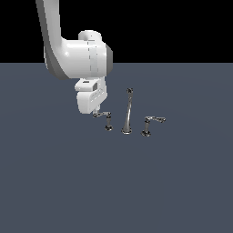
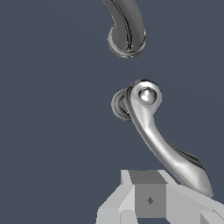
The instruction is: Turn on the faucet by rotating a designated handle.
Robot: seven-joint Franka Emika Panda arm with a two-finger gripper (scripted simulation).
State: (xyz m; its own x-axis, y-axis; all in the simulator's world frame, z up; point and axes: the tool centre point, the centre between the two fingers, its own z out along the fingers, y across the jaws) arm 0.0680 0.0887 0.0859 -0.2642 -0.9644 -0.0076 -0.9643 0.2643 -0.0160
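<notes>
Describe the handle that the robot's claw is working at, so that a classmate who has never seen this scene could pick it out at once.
Find the white robot arm above the grey floor, then the tall chrome spout beside it. The handle stands on the spout's exterior-view left. Unlike its twin, its lever tip sits right under the claw.

Chrome faucet (image 1: 127,111) upright, tall tapered spout between twin levers, handle (image 1: 105,117) on exterior view's left

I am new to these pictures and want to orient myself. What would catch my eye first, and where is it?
First the big white robot arm, reaching down from the exterior view's upper left. Its gripper sits at the lever tip of the handle on the exterior view's left of the slender spout. In the wrist view, that shiny curved lever fills the middle.
</notes>
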